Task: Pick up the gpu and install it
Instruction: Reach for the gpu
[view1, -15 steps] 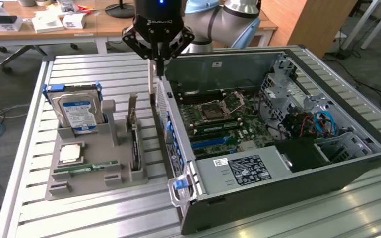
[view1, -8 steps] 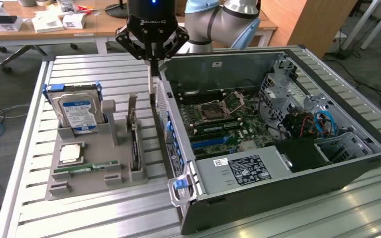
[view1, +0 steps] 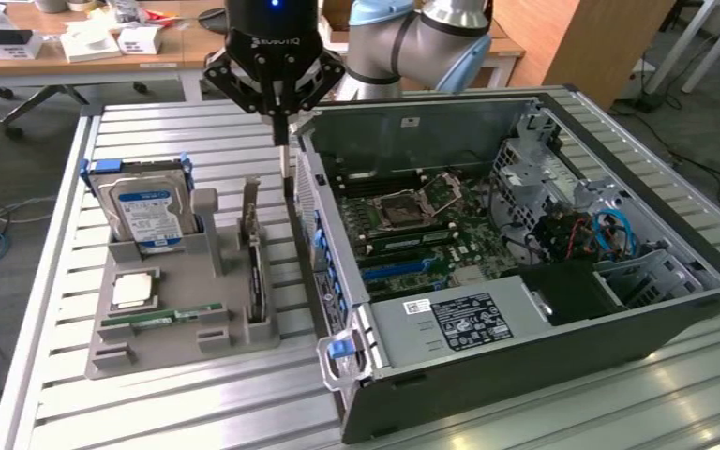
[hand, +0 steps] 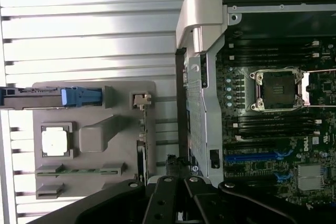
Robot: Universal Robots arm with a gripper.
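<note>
The gpu [view1: 251,253] stands on edge in the holder [view1: 160,349] — length along the case [view1: 523,361]; gripper [view1: 278,128] clenched, empty, beside it.

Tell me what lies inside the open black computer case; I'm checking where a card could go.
A green motherboard with a silver processor socket, blue expansion slots, and a labelled grey power supply. The supply covers whatever lies beneath.

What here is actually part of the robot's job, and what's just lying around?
For the job: graphics card, gripper, open computer case.
Lying about: hard drive, processor chip, memory stick.
</note>
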